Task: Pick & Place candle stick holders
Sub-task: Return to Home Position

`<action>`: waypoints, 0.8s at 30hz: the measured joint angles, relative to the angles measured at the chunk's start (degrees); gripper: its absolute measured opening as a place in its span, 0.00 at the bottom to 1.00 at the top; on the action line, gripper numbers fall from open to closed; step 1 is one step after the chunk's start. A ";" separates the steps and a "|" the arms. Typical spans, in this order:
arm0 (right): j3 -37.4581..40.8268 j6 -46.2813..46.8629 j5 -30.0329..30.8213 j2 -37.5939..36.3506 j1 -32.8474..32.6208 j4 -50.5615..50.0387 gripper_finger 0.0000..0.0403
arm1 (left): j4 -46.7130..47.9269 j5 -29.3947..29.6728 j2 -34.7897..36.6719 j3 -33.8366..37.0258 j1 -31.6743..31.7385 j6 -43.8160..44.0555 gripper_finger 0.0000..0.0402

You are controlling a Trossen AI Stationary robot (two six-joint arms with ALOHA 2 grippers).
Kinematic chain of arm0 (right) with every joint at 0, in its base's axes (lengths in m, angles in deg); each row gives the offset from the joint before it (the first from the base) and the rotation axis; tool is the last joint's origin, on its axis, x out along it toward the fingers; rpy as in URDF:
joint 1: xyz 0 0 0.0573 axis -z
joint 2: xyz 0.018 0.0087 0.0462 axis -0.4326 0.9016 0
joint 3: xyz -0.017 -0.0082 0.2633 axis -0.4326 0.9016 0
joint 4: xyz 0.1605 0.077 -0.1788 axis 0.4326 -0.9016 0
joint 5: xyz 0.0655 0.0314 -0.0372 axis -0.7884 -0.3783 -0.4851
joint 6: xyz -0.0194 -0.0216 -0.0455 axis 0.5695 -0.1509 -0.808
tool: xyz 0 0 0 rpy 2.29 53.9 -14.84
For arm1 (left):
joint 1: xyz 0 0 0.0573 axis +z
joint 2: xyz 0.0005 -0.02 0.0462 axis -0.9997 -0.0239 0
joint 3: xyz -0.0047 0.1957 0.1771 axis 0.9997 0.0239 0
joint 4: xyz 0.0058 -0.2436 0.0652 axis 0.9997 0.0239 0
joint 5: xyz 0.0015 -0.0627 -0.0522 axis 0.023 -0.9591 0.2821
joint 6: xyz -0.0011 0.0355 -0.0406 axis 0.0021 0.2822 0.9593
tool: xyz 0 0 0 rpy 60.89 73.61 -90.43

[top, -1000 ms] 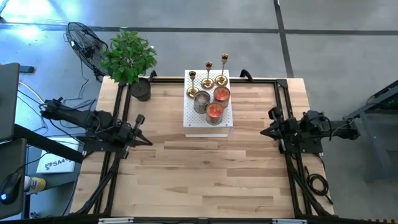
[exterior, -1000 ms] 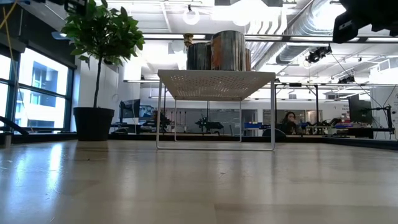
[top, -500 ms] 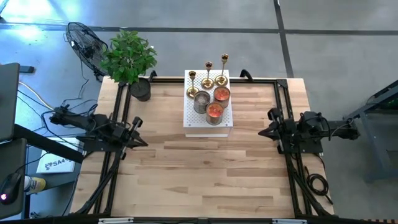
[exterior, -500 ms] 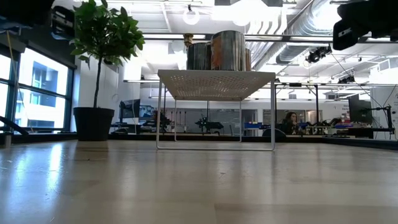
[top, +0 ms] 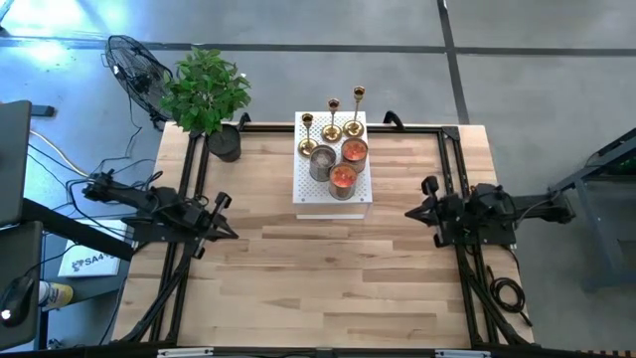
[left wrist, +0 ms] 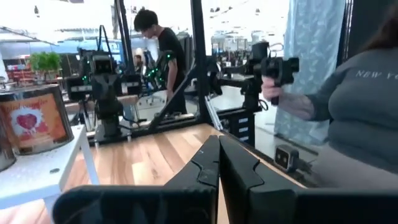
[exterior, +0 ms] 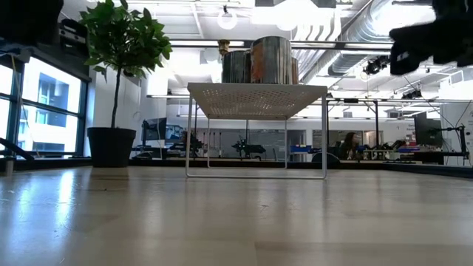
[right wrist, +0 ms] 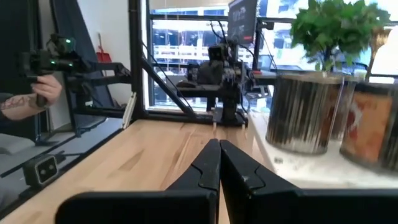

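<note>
Overhead, we see three candle stick holders (top: 332, 121) on the shelf (top: 306, 189).
Wrist views show us left gripper (left wrist: 218, 139) and right gripper (right wrist: 219, 144) pinched together.

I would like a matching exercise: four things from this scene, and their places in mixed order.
1. candle stick holders
2. jar candles
3. potted plant
4. left gripper

a. far left corner of the table
b. back edge of the white shelf
c. shut, over the table's left side
d. front half of the shelf

Pairs: 1-b; 2-d; 3-a; 4-c
</note>
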 joint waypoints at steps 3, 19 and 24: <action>2.90 0.78 0.40 0.03 0.01 2.23 0.00 | 0.31 0.04 -0.06 0.63 0.00 0.47 0.00; 2.91 2.21 3.86 0.03 0.17 2.37 0.00 | 2.41 0.70 -0.04 2.33 0.00 1.80 0.00; 2.91 2.69 6.19 0.03 0.17 1.99 0.00 | 1.76 5.87 -0.04 2.39 0.00 2.70 0.00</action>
